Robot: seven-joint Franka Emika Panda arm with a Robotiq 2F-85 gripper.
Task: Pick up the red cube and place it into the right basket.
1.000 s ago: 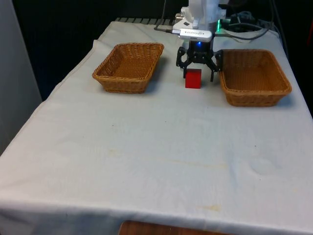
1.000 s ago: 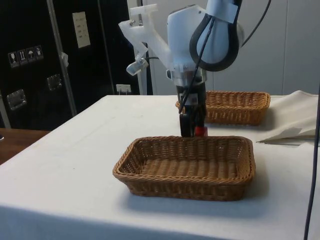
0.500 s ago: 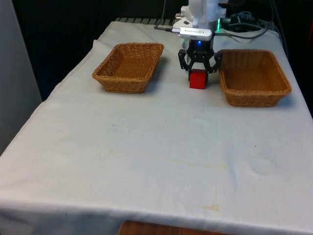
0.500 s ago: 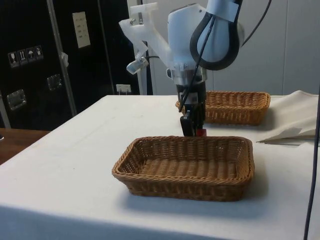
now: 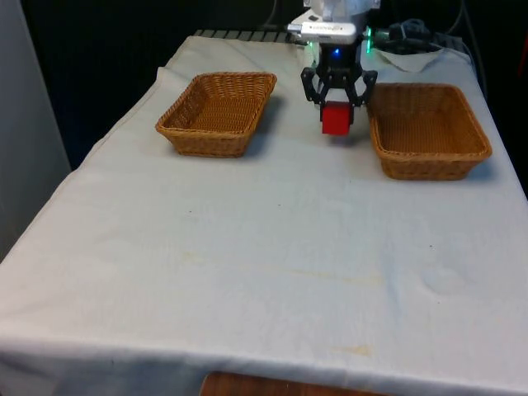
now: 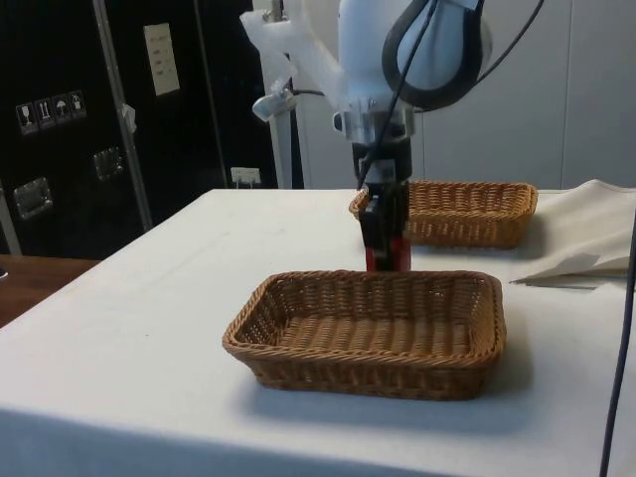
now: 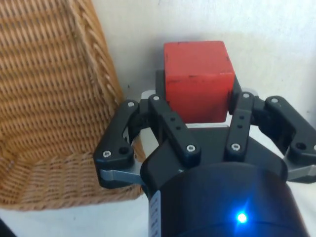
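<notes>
The red cube (image 5: 336, 119) is clamped between the fingers of the gripper (image 5: 337, 97), one finger pressed on each opposite side face. In the front view a shadow is seen on the cloth under the cube, so it is held clear of the table (image 5: 247, 247), between the two baskets.

In that view the right basket (image 5: 429, 130) sits just beside the cube on the front view's right; the left basket (image 5: 217, 113) lies well apart on the front view's left. Both are shallow wicker trays with nothing seen inside.

In the side view the gripper (image 6: 386, 248) is seen pointing straight down, with the cube (image 6: 398, 254) partly hidden behind the fingers, just past the far rim of the near basket (image 6: 378, 333). The other basket (image 6: 465, 211) is seen farther back.

In the wrist view the cube (image 7: 197, 79) is seen gripped at the fingertips (image 7: 157, 98), its faces squared to the fingers. A wicker basket wall (image 7: 54, 98) is seen close alongside the gripper (image 7: 196, 106), not touching it.
</notes>
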